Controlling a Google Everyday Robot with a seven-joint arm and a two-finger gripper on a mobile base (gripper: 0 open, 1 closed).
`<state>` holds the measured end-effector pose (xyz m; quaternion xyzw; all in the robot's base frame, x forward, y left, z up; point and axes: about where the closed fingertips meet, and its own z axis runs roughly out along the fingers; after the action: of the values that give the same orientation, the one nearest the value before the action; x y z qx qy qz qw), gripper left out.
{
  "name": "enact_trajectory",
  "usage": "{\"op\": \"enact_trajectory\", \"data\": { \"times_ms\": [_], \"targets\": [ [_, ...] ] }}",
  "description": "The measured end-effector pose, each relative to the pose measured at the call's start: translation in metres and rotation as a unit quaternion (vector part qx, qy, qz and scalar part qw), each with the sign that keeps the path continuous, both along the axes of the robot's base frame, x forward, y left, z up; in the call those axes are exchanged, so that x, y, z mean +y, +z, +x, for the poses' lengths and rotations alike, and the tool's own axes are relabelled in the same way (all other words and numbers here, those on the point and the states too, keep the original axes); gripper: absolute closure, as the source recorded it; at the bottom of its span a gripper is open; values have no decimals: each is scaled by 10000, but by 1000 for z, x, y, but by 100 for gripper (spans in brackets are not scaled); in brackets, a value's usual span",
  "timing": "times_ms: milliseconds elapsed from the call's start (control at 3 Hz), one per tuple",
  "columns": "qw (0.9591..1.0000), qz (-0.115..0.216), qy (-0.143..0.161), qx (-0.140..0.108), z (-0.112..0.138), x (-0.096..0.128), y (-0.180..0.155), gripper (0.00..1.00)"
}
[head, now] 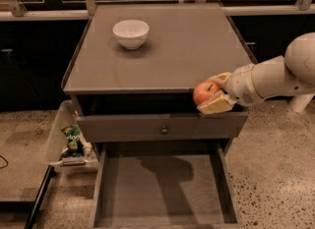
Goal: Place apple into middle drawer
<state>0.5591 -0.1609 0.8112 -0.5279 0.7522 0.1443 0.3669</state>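
Speckled stone floor (pixel 275 174) lay all around the furniture, and dark cupboards with a pale rail stood behind it. In the middle stood a grey cabinet with a wide flat top (pixel 187 51). At the bottom, the middle drawer (pixel 128 198) was pulled far out toward me; its plain bottom was bare except for a dark shadow across it. Above it was a grey drawer front (pixel 128 127) with a small round knob (pixel 164 130), and above that front I saw a dark gap under the cabinet top.

From the right side a thick white arm (pixel 275 78) reached in. At its end the gripper (pixel 206 94) hung just in front of the right front corner of the cabinet, at the height of the dark gap. Its two cream fingers were closed around the apple (pixel 204 93), one finger over it and one under it. So the apple was in the air, higher than the drawer front, over the right part of the open drawer and well apart from its bottom.

On the left of the cabinet a clear plastic bin (pixel 55 134) stood on the floor, with a green snack bag (pixel 73 139) inside. A white bowl (pixel 131 33) stood upright on the back left part of the top, far from the gripper.
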Motion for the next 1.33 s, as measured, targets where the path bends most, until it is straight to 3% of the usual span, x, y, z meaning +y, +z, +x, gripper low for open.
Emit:
{"op": "enact_trajectory", "data": {
  "times_ms": [333,667,1000,1333],
  "targets": [
    [9995,-226,-231,50,-20,-13,-26,100],
    [9989,-276,-117,361,-40,-5,-57,100],
    [9988,-303,-116,359,-48,-7,-59,100],
    [9993,-198,-124,303,-85,-11,-64,100]
  ]
}}
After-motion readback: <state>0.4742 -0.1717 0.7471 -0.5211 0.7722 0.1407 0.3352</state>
